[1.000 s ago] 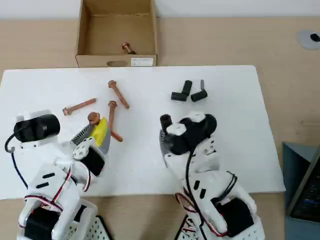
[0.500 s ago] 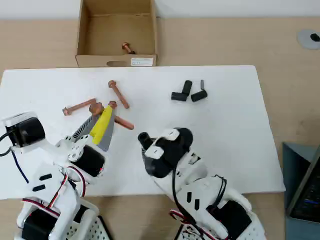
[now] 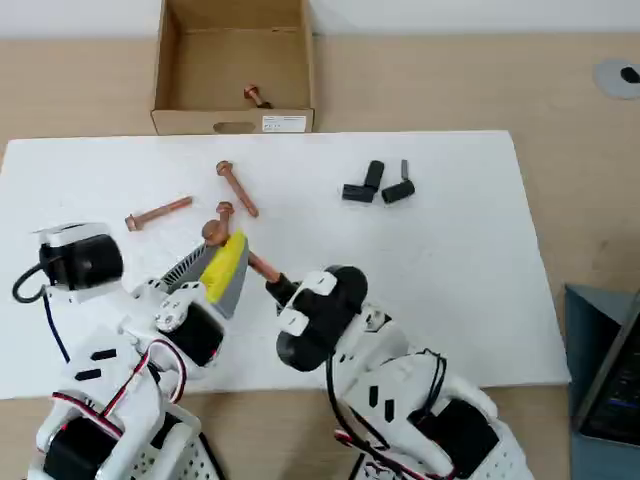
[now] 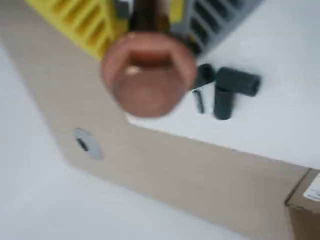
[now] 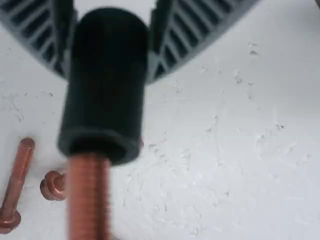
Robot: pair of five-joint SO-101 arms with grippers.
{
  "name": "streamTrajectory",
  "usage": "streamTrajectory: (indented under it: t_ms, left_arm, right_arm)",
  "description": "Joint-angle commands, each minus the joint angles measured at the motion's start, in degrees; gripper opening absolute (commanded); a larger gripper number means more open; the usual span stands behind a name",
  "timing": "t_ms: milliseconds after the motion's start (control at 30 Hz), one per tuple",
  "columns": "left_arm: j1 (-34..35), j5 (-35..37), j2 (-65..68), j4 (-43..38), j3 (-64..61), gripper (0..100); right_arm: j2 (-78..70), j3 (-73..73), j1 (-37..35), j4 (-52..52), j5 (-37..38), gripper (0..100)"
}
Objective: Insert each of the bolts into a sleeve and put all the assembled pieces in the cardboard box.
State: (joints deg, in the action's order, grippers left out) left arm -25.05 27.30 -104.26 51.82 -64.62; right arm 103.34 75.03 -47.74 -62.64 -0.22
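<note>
Entry 1, poorly seen. We are finding the right tool (image 5: 109, 35) mostly covered by its own arm from above. We are not managing to judge how deep the held bolt (image 3: 213, 231) is sitting in the black sleeve (image 5: 102, 85), because the thread is vanishing at the sleeve's mouth. The bolt's head is showing blurred in the left wrist view. One of three loose bolts (image 3: 237, 188) is lying partly behind that head in the high view.

Entry 2, tools. We are recording the left tool (image 3: 222, 246) gripping the held bolt just under its head between a yellow finger and a grey one. The right tool is clamping the black sleeve between two grey ribbed fingers, above the white surface (image 3: 450, 260), with the sleeve's open end taking the shank.

Entry 3, remainder. We are counting three spare sleeves (image 3: 365, 185) lying together toward the surface's far side, well apart from both tools. One copper piece (image 3: 255, 96) is lying inside the cardboard box (image 3: 160, 80); whether it is wearing a sleeve is too small to tell.
</note>
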Motion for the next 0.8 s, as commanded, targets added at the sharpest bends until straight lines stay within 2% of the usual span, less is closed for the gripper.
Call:
streamTrajectory:
  t_ms: [0, 233, 300, 400, 567, 767]
  left_arm:
    - [-0.8, -1.3, -0.3, 0.4, 4.0, 0]
    - [-1.1, -1.2, -0.2, 0.5, 4.0, 0]
    - [-3.3, -1.2, -0.2, 0.8, 3.8, 0]
    - [-6.3, -1.2, -0.1, 3.6, 4.0, 0]
    - [-7.3, -1.3, -0.1, 8.4, 3.7, 0]
    - [-7.8, -1.3, 0.0, 13.1, 3.6, 0]
  right_arm:
    - [1.5, -0.3, -0.2, 1.8, 0.4, 0.9]
    - [1.5, -0.4, -0.2, 2.4, 0.4, 0.9]
    - [1.5, -0.4, -0.2, 2.5, 0.4, 0.9]
    - [1.5, -0.4, -0.2, 2.5, 0.4, 0.9]
    - [1.5, -0.4, -0.2, 2.5, 0.5, 0.9]
    - [1.5, -0.4, -0.2, 5.1, 6.5, 0.9]
